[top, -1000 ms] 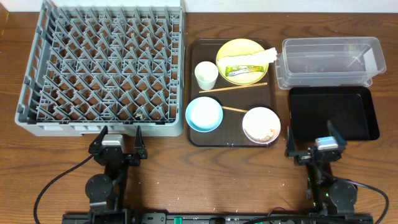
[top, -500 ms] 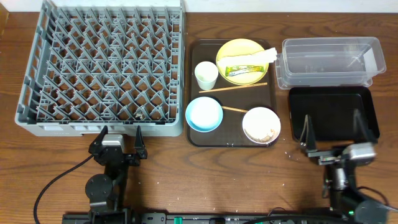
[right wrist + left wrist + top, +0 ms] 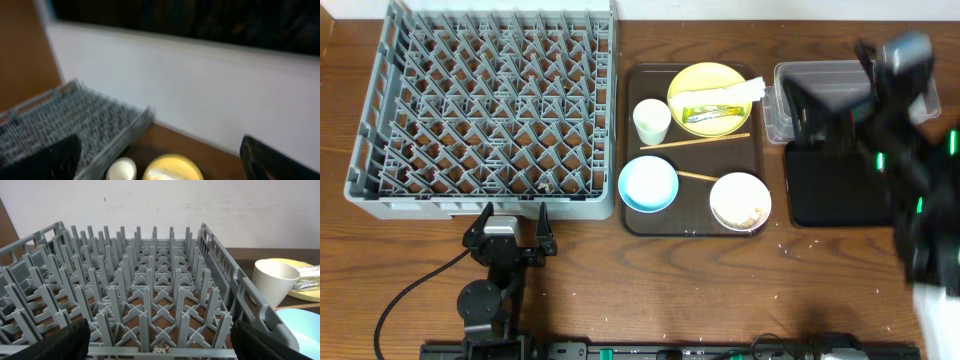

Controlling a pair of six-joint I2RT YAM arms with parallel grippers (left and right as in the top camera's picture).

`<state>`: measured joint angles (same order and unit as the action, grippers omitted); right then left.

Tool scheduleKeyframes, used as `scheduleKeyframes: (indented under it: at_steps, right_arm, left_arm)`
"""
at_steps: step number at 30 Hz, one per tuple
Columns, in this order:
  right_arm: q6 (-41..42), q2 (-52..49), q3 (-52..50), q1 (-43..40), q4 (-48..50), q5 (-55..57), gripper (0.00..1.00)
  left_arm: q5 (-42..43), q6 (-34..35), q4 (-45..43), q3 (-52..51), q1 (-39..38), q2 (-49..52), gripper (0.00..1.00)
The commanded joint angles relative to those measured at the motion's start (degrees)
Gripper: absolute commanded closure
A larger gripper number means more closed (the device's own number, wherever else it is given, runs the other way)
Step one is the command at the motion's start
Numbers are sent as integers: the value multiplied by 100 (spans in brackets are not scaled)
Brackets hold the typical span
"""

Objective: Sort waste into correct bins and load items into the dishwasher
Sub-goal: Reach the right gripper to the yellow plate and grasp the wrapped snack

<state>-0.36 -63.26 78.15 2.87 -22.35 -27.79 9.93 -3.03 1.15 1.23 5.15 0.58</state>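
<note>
- Chopstick (image 3: 695, 141) lies on brown tray (image 3: 760, 175), long axis left-right, just below plate (image 3: 705, 80).
- Wrapper (image 3: 712, 112) lies on the plate, also left-right.
- Left claw (image 3: 513, 212) is wide open, empty, facing rack (image 3: 380, 110).
- Right claw (image 3: 160, 150) is wide open, empty, blurred, over tub (image 3: 780, 120).

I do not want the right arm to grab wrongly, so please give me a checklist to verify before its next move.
1. Left gripper and right gripper open, holding nothing: ok.
2. Napkin and wrapper lying on the yellow plate, reachable from above: ok.
3. Clear tub empty: cannot tell, partly covered in the overhead view.
4. Dish rack free of dishes: ok.
5. Right wrist view sharp enough to aim: not ok, blurred.
</note>
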Motion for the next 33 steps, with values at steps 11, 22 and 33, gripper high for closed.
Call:
scheduleKeyframes:
  at_steps: [11, 22, 33]
  right_arm:
    - [-380, -4518, 4769, 710, -2997, -680, 1]
    - [74, -6140, 4892, 929, -2955, -723, 1]
    - [4004, -7095, 4892, 1349, -3351, 2658, 12]
  left_arm:
    - [57, -37, 179, -101, 20, -48, 9]
    - [57, -37, 181, -101, 20, -48, 9]
    - [57, -37, 179, -101, 20, -48, 9]
